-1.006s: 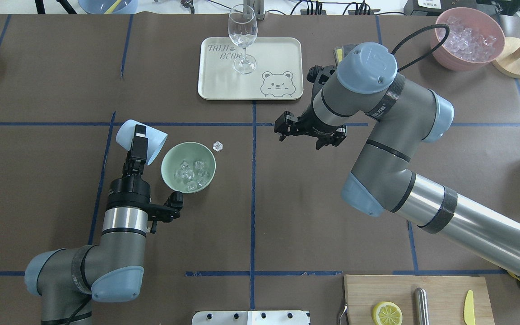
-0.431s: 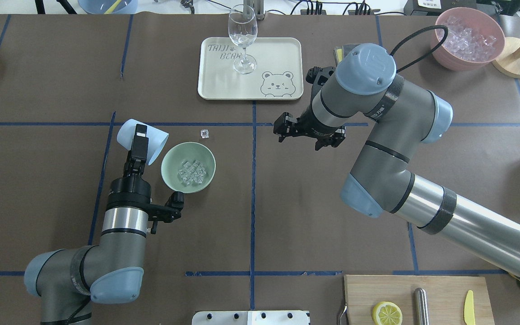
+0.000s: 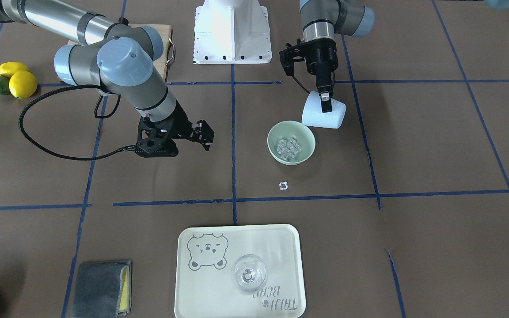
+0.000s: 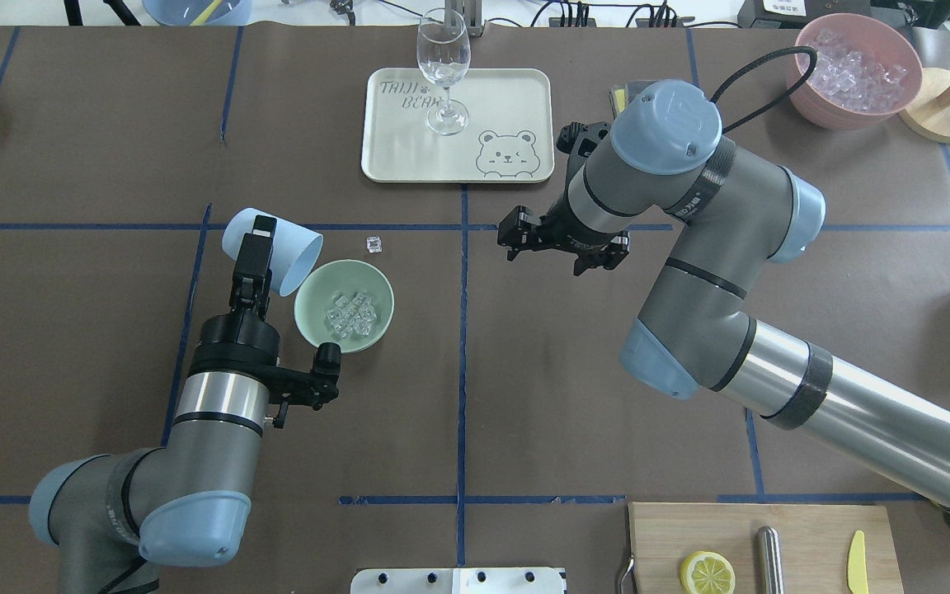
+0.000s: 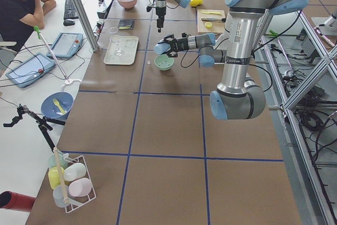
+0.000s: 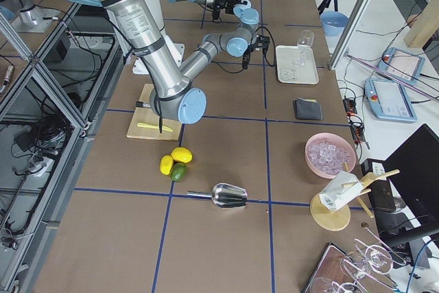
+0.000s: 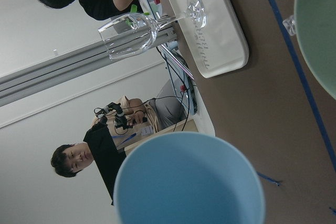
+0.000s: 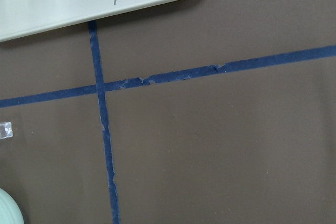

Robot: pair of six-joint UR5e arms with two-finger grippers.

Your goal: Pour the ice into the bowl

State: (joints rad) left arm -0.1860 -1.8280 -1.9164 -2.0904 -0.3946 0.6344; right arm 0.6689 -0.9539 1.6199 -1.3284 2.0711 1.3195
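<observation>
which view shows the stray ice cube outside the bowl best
The front-facing view: the cube lies unobstructed, apart from the bowl. Overhead shows it about as well; the right wrist view clips it at the frame's edge; the side views are too far to make it out.

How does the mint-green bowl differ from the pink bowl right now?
The mint-green bowl is smaller than the pink bowl. The green one holds a few ice cubes at its bottom; the pink one is piled full. The green sits by the tilted blue cup, the pink at the table's far right corner. Both stand upright.
</observation>
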